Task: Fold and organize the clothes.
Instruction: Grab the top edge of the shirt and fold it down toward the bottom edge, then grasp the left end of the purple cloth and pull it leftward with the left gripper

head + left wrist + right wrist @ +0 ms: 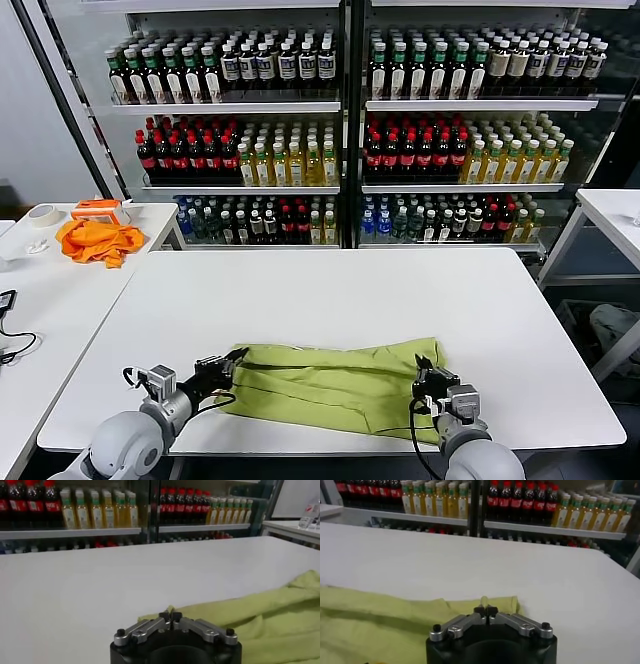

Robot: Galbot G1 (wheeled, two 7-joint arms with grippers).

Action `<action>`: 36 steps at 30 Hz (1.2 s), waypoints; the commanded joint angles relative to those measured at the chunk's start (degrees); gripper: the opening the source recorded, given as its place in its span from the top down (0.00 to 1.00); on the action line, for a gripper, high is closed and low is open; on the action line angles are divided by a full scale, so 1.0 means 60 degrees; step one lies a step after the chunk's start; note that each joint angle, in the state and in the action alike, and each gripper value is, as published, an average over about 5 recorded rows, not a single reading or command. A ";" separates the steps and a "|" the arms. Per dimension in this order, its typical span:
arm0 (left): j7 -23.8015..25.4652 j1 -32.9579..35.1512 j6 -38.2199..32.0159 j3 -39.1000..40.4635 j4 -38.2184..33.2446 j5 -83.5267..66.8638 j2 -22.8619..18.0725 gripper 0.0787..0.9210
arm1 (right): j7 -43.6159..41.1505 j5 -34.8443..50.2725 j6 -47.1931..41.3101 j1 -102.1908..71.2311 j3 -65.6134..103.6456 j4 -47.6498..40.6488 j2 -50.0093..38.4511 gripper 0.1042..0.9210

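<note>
The lime T-shirt [335,385] lies folded in a long band across the near part of the white table [330,290]. My left gripper [234,360] is shut on the shirt's left end; in the left wrist view [170,615] a fold of lime fabric [260,615] sits pinched between the tips. My right gripper [426,369] is shut on the shirt's right end; in the right wrist view [485,610] a thin pinch of fabric [395,625] stands up between the tips. Both grippers are low, near the table's front edge.
An orange cloth [98,240], an orange-white box [100,208] and a tape roll [42,215] lie on the side table at the left. Shelves of bottles [340,130] stand behind. Another white table [615,215] is at the right.
</note>
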 commanded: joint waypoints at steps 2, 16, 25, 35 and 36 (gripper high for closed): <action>0.0023 0.0224 0.0039 -0.0239 -0.0094 -0.0109 -0.0002 1.00 | -0.0006 -0.0102 -0.0043 -0.0079 -0.0013 0.0022 0.0010 0.99; 0.0036 0.0418 0.0142 -0.0128 -0.0107 0.0261 -0.0104 1.00 | -0.0201 -0.0428 -0.0021 -0.0274 -0.0067 0.0022 -0.0025 0.99; -0.0602 0.0226 0.0070 -0.0205 -0.0245 0.0383 -0.0220 0.82 | -0.0292 -0.0668 0.0085 -0.0676 0.0269 0.0498 0.0010 0.74; -0.2876 0.0435 0.0804 0.0071 -0.0800 0.0019 -0.0622 0.48 | -0.0666 -0.1173 0.0538 -0.1491 0.0963 0.1328 0.0241 0.39; -0.3045 0.0567 0.0884 0.0090 -0.0889 0.0029 -0.0690 0.44 | -0.0669 -0.1174 0.0553 -0.1566 0.1069 0.1414 0.0241 0.35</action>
